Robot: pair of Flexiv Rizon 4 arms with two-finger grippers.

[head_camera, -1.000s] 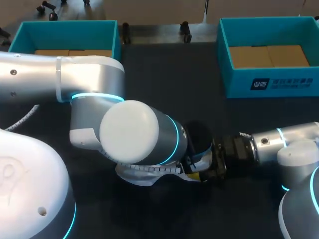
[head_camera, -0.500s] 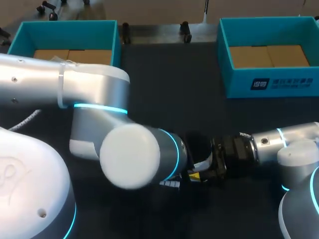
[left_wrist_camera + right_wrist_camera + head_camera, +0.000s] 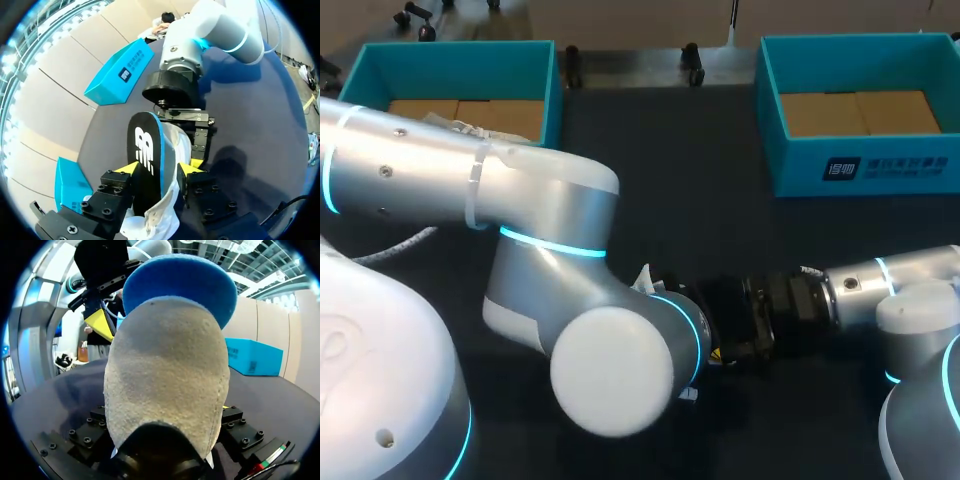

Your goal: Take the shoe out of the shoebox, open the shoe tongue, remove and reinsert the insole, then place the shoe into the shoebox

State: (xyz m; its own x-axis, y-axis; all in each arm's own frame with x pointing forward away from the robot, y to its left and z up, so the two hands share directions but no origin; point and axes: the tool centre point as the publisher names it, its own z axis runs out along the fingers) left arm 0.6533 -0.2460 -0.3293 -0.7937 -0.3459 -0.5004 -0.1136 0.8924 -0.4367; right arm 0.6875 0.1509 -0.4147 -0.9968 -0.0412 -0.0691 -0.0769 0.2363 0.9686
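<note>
Shoe: grey napped suede [image 3: 165,385], rounded, with a stitched seam and white lining. It is held by the right gripper near the middle of the table's near edge.
Insole: thin and stiff, with a black top face [image 3: 147,155] and a bright blue foam underside. It stands up out of the shoe's opening.
Left gripper: clamped on the insole [image 3: 158,169], a yellow tip on either side, with white lining bunched against one.
Right gripper: closed on the shoe [image 3: 725,345] from the opposite end. Its tips are buried under suede in its own view, and only one shows from the left wrist.
Hidden: from above, the left arm [image 3: 540,210] – smooth silver, with a blunt round joint – covers nearly all of the shoe and insole.
Shoeboxes: two open teal card boxes with brown floors sit at the far left corner [image 3: 450,60] and the far right corner [image 3: 860,165]. The left arm crosses a corner of the left one.
Open room: matte dark table [image 3: 660,180] lies bare between the boxes and the grippers.
</note>
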